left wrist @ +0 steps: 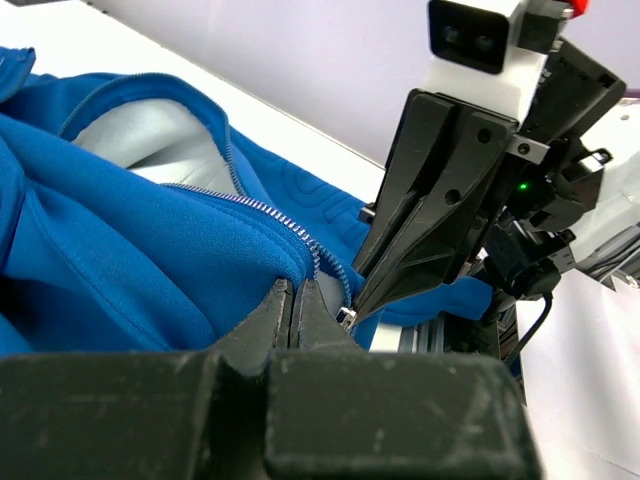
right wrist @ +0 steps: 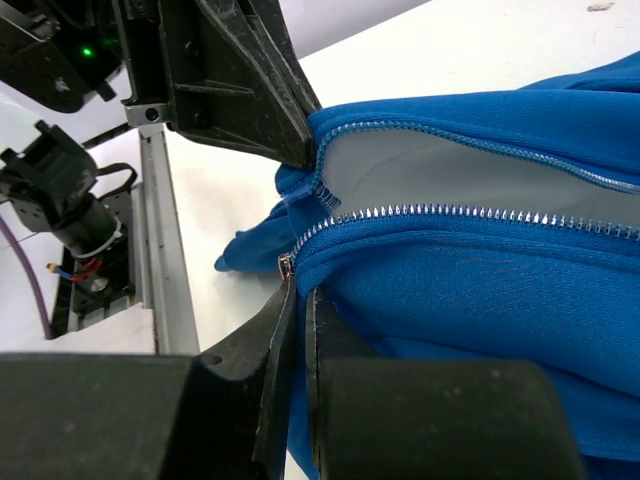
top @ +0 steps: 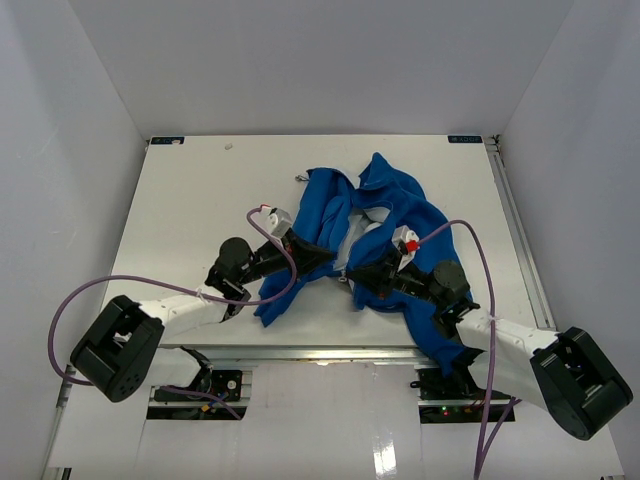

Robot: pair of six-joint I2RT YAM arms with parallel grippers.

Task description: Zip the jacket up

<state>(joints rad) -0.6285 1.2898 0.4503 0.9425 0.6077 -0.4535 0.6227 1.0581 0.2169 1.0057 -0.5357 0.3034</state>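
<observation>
The royal-blue jacket (top: 390, 200) lies crumpled at the table's middle, front open, with grey lining (right wrist: 450, 180) showing between two separate rows of pale zipper teeth (right wrist: 480, 212). My left gripper (top: 322, 256) is shut on the bottom end of one front edge; in the left wrist view (left wrist: 295, 298) its jaws are pinched together on blue fabric beside the teeth (left wrist: 260, 208). My right gripper (top: 358, 270) is shut on the other edge's bottom end (right wrist: 300, 292), with a small metal zipper end (right wrist: 285, 263) at its tip. The two grippers face each other, nearly touching.
The white table (top: 190, 200) extends left and behind the jacket. A metal rail (right wrist: 160, 250) runs along the near edge under the grippers. Purple cables (top: 285, 250) loop over both arms. Part of the jacket lies under the right arm (top: 440, 345).
</observation>
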